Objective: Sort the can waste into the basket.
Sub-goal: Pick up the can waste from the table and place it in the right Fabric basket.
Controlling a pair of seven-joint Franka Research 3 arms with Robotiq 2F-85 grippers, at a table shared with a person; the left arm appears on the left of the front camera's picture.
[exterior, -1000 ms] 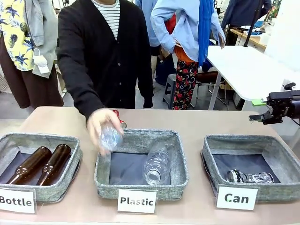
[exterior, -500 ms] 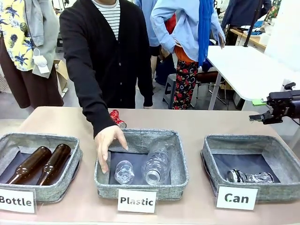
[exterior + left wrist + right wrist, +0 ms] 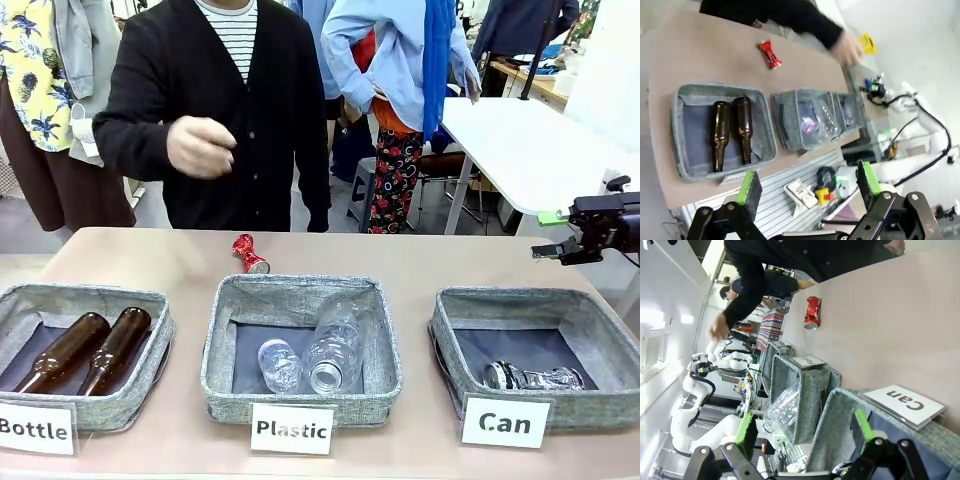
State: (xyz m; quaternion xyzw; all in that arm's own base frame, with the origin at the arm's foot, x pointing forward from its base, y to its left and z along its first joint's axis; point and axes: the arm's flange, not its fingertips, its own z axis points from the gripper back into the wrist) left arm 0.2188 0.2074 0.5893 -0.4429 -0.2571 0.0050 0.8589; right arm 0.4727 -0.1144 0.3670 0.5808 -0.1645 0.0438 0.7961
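Observation:
A crushed red can [image 3: 250, 254] lies on the table just behind the middle bin, also visible in my wrist views [image 3: 770, 54] [image 3: 812, 313]. A silver and dark crushed can [image 3: 532, 378] lies inside the grey basket [image 3: 520, 298] signed "Can" at the right. My right gripper [image 3: 548, 235] hovers open above and behind that basket's far right corner, holding nothing. In its own view, its green pads [image 3: 745, 427] stand wide apart over the basket wall [image 3: 840, 430]. My left gripper [image 3: 807, 182] is open and high above the table's left end.
The "Plastic" bin [image 3: 300, 290] in the middle holds clear bottles [image 3: 320, 355]. The "Bottle" bin [image 3: 90, 297] at the left holds two brown bottles [image 3: 85, 350]. A person stands across the table with a hand [image 3: 200, 147] raised at chest height. Bare tabletop lies behind the bins.
The person dropped a clear bottle into the Plastic bin and pulled the hand back up to the chest. My left gripper moved a little; the right one stayed still.

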